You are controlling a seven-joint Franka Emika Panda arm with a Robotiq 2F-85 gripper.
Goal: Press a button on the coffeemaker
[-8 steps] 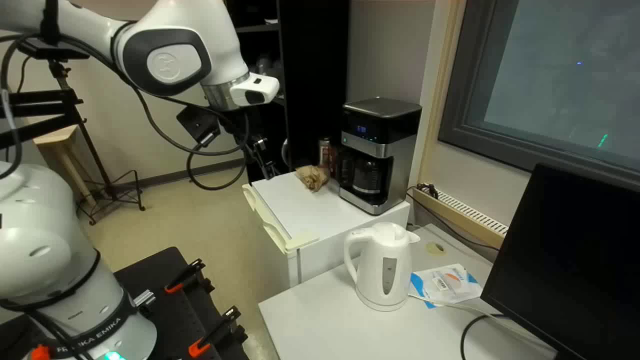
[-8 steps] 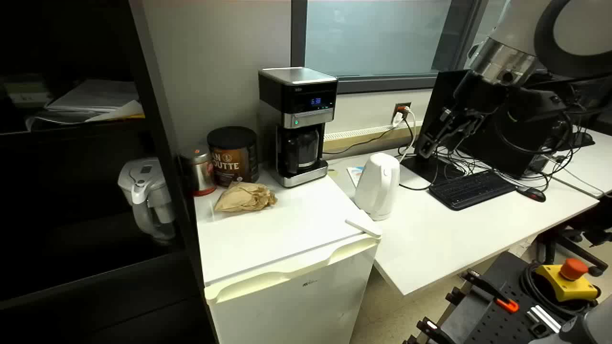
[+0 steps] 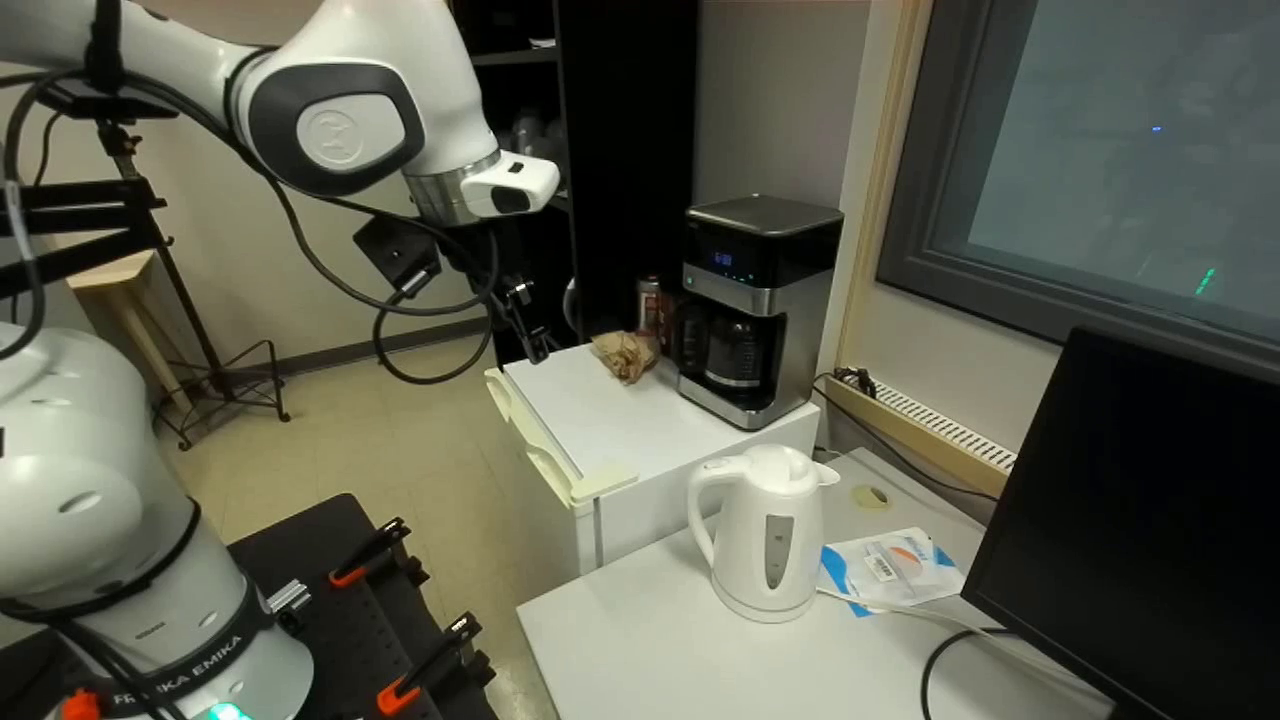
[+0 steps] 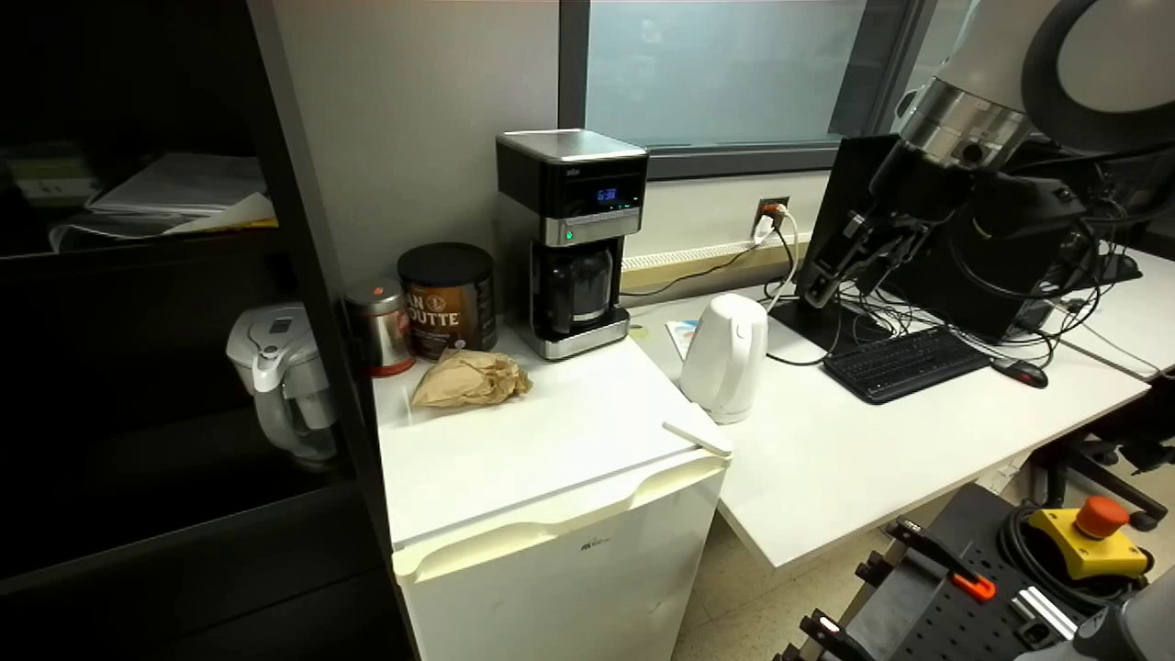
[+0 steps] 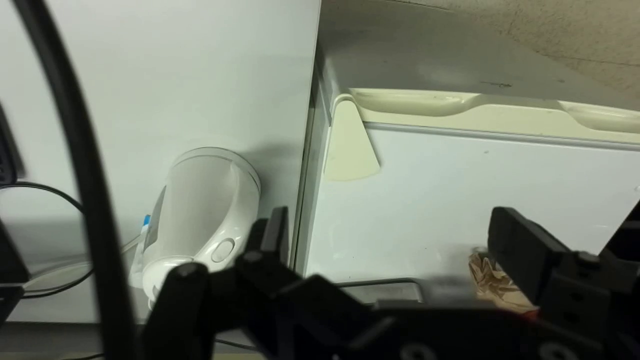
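Observation:
The coffeemaker (image 3: 772,300) is a black boxy machine with a grey top, standing at the back of the white fridge top. In an exterior view its front (image 4: 587,228) shows a lit blue display, a silver strip below with a small green light, and a dark glass carafe in the recess. My gripper (image 3: 535,345) hangs in the air in front of the coffeemaker, well apart from it. In the wrist view the gripper (image 5: 390,220) is open with nothing between its fingers. There only the coffeemaker's base edge (image 5: 390,291) shows; the gripper body hides the rest.
A white kettle (image 4: 725,358) stands on the desk beside the fridge. A crumpled brown paper bag (image 4: 471,378), a coffee can (image 4: 448,308) and a metal canister (image 4: 381,326) stand beside the coffeemaker. A black shelf (image 4: 317,275) borders the fridge. A monitor (image 3: 1130,500) stands on the desk.
The arm and gripper have barely moved. Nothing else has visibly moved.

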